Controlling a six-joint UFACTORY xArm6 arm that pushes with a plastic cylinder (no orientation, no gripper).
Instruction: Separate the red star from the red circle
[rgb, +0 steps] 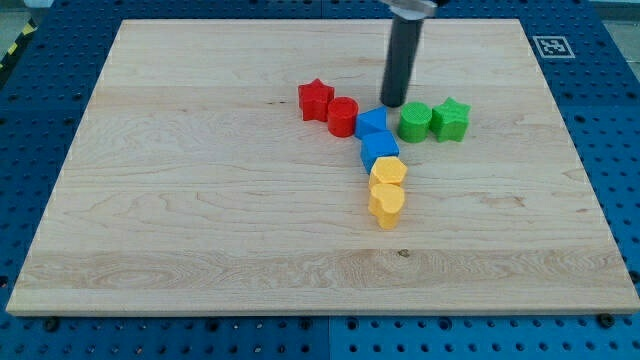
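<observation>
The red star (315, 99) lies near the board's middle, toward the view's top, touching the red circle (343, 116) at its lower right. My tip (392, 103) stands to the right of the red circle, just above the upper blue block (371, 123) and left of the green circle (415, 121). It touches neither red block.
A second blue block (379, 147), a yellow hexagon (388, 171) and a yellow heart (386, 204) run down in a line below the upper blue block. A green star (451, 119) sits right of the green circle. The wooden board (180, 220) lies on a blue pegboard table.
</observation>
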